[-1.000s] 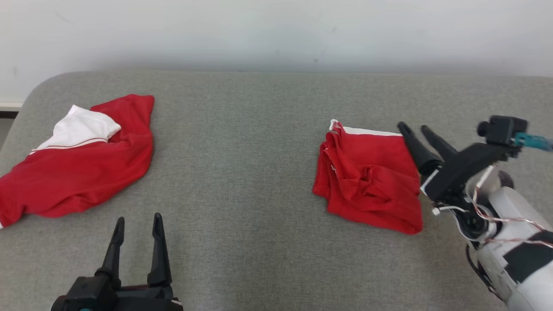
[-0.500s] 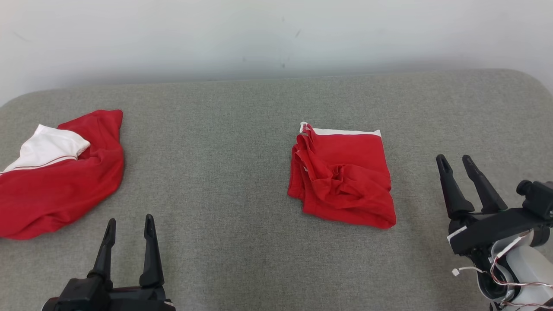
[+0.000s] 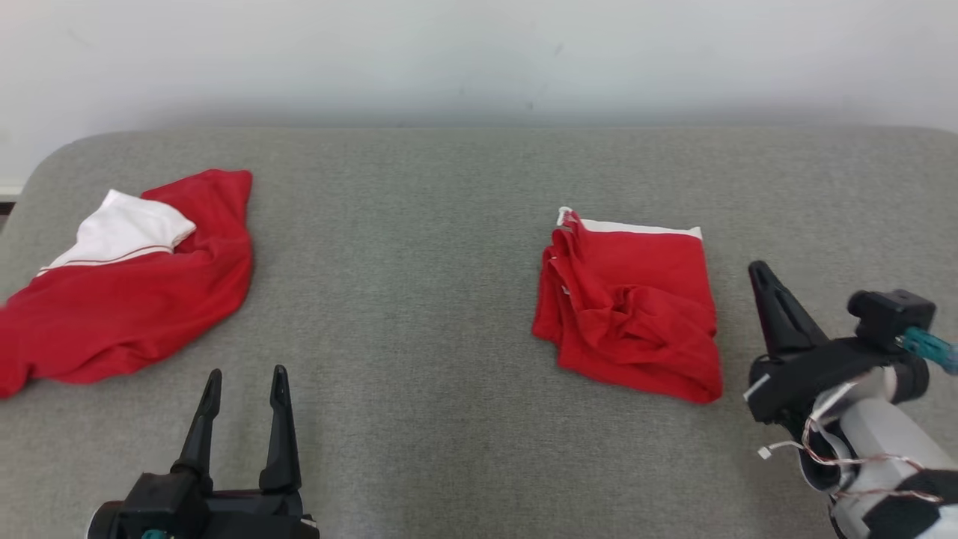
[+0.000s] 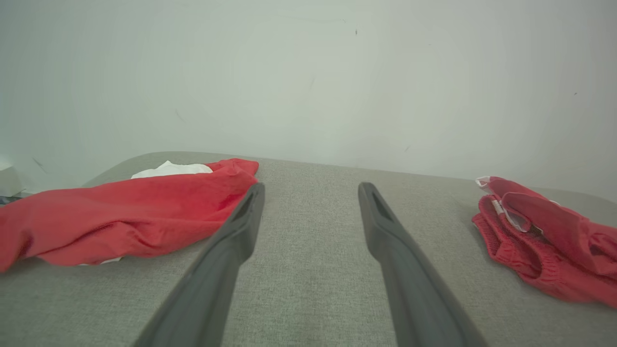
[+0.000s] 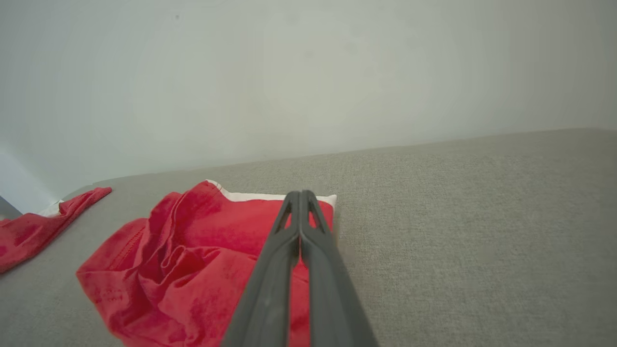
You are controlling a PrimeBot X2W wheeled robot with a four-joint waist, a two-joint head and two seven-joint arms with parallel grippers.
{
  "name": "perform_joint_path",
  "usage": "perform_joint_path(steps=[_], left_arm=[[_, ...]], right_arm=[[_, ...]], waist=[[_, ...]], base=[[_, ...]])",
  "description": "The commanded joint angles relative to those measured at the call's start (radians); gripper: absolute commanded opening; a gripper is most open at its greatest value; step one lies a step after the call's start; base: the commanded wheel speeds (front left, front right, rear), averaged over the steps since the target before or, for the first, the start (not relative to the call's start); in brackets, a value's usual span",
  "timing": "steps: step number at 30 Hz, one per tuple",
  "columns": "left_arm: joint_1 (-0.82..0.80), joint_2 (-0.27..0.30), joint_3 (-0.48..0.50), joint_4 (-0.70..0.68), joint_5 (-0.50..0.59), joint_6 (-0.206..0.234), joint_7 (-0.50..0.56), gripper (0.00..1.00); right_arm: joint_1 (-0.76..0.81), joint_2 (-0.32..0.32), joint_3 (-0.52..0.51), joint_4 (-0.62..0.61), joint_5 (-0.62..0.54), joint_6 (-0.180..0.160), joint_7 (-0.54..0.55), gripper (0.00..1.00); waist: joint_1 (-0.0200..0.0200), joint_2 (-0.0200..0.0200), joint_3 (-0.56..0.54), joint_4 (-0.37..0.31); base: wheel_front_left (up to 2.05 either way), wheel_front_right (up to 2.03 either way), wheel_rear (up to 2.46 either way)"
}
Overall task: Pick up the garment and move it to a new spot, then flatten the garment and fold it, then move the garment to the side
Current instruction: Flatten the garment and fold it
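Right gripper (image 3: 762, 274) closes empty beside the folded red garment (image 3: 636, 307)
Parted at the cloth's edge a second ago, its fingers now meet, clear of it; the left gripper (image 3: 248, 373) waits open. Folding looks done, and the crumpled garment (image 3: 135, 299) lies far left.

Wide bare cushion (image 3: 404, 299) between crumpled garment (image 3: 127, 299) and folded garment (image 3: 629, 307); wall (image 3: 479, 52) behind.

Grey couch (image 3: 419, 299), perhaps; pale wall (image 3: 479, 52).
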Motion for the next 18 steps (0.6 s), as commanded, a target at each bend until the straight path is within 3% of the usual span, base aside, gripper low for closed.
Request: perform_joint_path(steps=[1,10,18], left_arm=[[-0.015,0.000,-0.006,0.003,0.007,0.002,-0.003,1.00],[-0.032,0.000,-0.034,0.014,-0.003,0.002,-0.003,1.00],[-0.030,0.000,-0.033,0.014,-0.007,0.007,-0.003,1.00]], right_arm=[[-0.038,0.011,0.025,0.030,-0.011,-0.002,-0.003,0.00],[-0.173,0.051,0.191,0.306,-0.032,-0.002,-0.002,0.00],[-0.154,0.107,0.269,0.313,0.013,-0.002,-0.005,0.00]], waist=[[0.0000,0.0000,0.014,0.033],[0.0000,0.0000,0.041,0.119],[0.0000,0.0000,0.039,0.144]], base=[[0.00,0.00,0.00],[0.00,0.00,0.00],[0.00,0.00,0.00]])
